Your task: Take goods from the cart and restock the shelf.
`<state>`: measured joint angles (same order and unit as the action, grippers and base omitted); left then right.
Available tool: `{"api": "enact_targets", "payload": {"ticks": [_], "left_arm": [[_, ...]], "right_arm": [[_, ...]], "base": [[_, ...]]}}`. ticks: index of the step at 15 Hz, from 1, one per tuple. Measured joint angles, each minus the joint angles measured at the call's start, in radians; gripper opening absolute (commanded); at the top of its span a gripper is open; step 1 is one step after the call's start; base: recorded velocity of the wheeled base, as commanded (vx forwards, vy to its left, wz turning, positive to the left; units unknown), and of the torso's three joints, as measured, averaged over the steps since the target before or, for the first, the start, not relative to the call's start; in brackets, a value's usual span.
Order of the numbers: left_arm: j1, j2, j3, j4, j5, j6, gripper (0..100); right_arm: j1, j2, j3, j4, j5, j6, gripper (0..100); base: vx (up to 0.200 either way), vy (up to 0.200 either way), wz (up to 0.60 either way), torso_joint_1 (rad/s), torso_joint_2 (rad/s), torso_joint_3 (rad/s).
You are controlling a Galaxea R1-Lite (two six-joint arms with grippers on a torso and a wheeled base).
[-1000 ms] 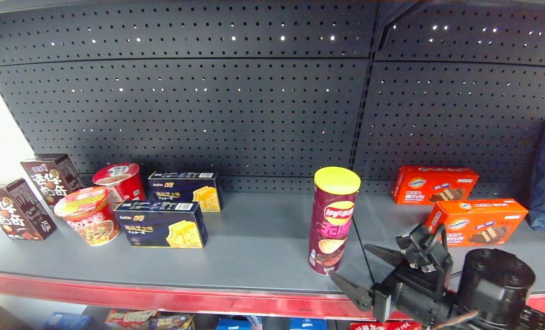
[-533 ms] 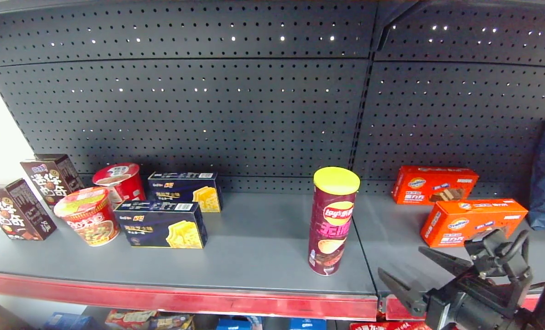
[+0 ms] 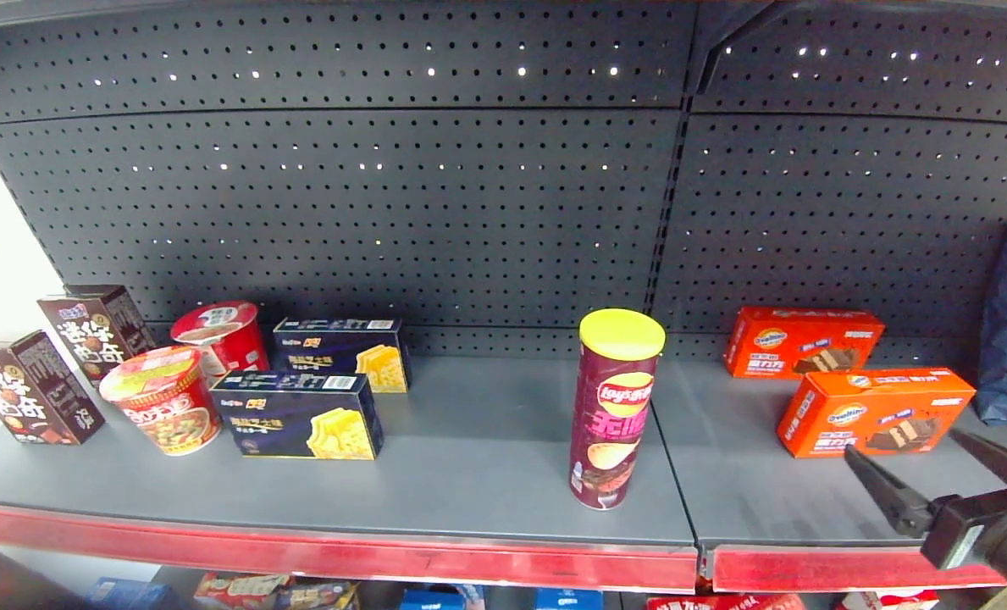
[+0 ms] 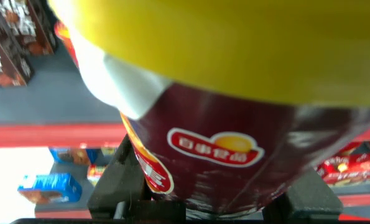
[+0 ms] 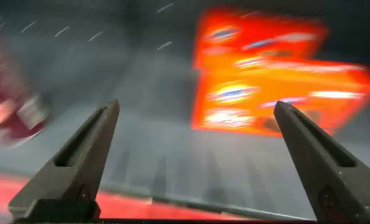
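Right tool (image 3: pixel 903 446) spread wide near orange box (image 3: pixel 876 411), left tool (image 4: pixel 212 193) seemingly pinching chip can (image 4: pixel 222 143)

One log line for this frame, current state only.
left gripper: shut on held can | right gripper: open, empty, by front orange box | shelf: shelved can upright

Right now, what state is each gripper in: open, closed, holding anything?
Left gripper: closed on a yellow-lidded chip can.
Right gripper: open, empty, in front of the shelf.
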<state>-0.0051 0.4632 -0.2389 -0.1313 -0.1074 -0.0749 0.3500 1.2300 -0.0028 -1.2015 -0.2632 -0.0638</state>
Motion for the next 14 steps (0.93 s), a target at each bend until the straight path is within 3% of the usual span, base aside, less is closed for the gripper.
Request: {"api": "enact_targets", "payload": {"ticks": [5, 7, 11, 14], "left_arm": [[-0.008, 0.018, -0.036, 0.003, -0.017, 0.001, 0], [-0.017, 0.023, -0.047, 0.004, -0.017, 0.001, 0], [-0.046, 0.027, -0.048, 0.002, -0.056, 0.009, 0], [-0.085, 0.044, -0.067, 0.000, -0.101, 0.008, 0]], "right_arm": [[-0.233, -0.186, 0.002, 0.094, 0.003, -0.007, 100], [-0.257, -0.317, 0.001, 0.281, 0.002, -0.018, 100], [-0.272, -0.693, -0.055, 0.868, -0.001, -0.033, 100], [-0.279, -0.930, -0.093, 1.127, -0.003, -0.037, 100]], "base": [[0.000, 0.000, 0.00, 0.000, 0.00, 0.000], [0.000, 0.000, 0.00, 0.000, 0.00, 0.000], [0.000, 0.000, 0.00, 0.000, 0.00, 0.000], [0.000, 0.000, 0.00, 0.000, 0.00, 0.000]]}}
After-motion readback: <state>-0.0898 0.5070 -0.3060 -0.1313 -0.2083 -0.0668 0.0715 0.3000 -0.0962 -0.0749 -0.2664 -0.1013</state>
